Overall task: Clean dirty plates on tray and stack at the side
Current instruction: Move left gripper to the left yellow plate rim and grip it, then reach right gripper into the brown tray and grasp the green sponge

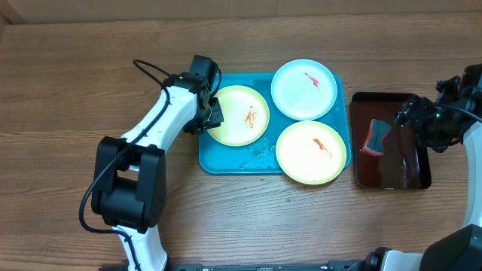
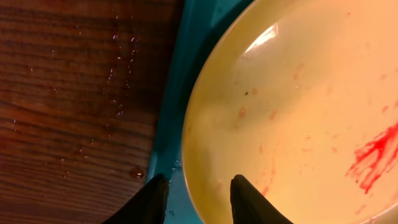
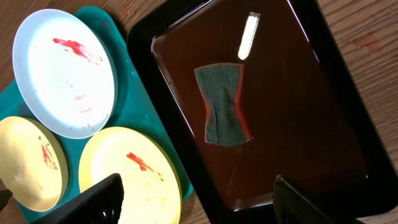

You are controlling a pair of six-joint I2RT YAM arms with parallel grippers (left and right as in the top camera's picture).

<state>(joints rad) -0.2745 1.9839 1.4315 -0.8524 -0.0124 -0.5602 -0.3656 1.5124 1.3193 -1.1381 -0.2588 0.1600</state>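
So the left gripper [image 2: 199, 182] straddles the rim of the smeared yellow plate [image 2: 298, 93], jaws apart, probably to lift it; right gripper [image 3: 198, 182] hangs wide open over the sponge [image 3: 222, 104], guessing to grab it.

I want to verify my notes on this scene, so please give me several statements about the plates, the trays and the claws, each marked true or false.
1. All three round plastic plates lie on the large teal rectangular plastic tray. True.
2. The light blue-white plate is clean. False: it has a red smear.
3. A grey-green sponge lies in the small dark brown-red tray. True.
4. The right claw holds the sponge. False: it is open and the sponge lies apart from it.
5. The left claw is at the rim of a pale yellow plate. True.
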